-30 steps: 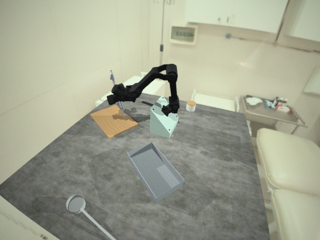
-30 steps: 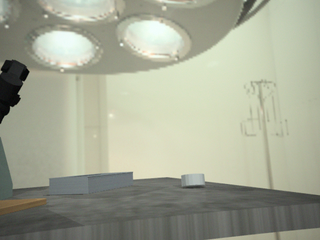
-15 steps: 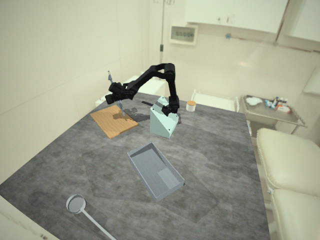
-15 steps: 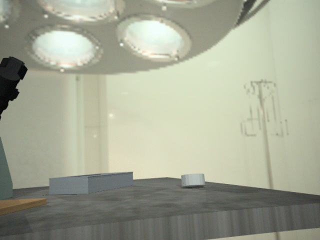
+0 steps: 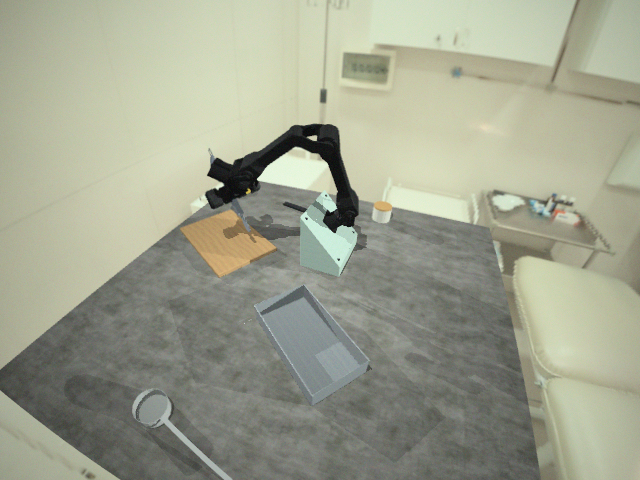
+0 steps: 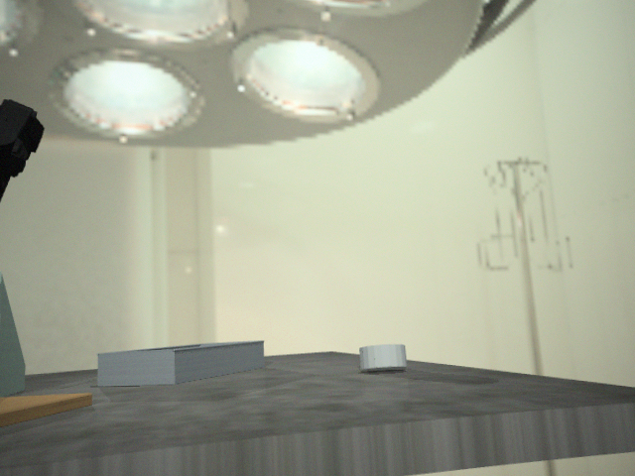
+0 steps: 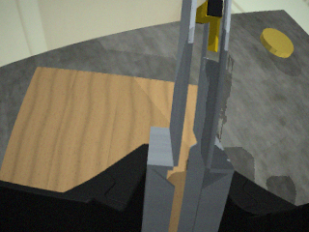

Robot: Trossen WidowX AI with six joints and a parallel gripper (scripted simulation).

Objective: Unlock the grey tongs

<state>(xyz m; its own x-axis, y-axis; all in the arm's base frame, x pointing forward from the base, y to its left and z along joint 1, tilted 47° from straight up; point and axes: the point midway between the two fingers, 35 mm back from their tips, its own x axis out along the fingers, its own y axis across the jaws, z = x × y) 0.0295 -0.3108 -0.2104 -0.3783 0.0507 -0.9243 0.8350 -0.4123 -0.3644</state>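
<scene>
The grey tongs [image 5: 238, 207] [image 7: 181, 97] are held up near the wooden board [image 5: 206, 242] [image 7: 72, 121]. My gripper [image 5: 221, 182] [image 7: 170, 157] is shut on them, with a black finger on each side. They stand steep and slightly tilted. One end sticks up above the gripper and the other points down over the board's right edge. A narrow gap shows between their arms. A yellow and black lock piece [image 7: 213, 36] shows at the top of the wrist view. Whether the tips touch the board, and whether the lock is released, I cannot tell.
The roasting tin [image 5: 341, 381] [image 6: 135, 369] holds nothing. A ladle [image 5: 196, 452] lies at the front left. The mint wedge [image 5: 319, 253] [image 6: 10, 353] stands under the arm. A white jar [image 5: 382, 214] stands behind it, with a black bar [image 5: 294, 206] nearby. A yellow disc [image 7: 276, 43] lies beyond the board.
</scene>
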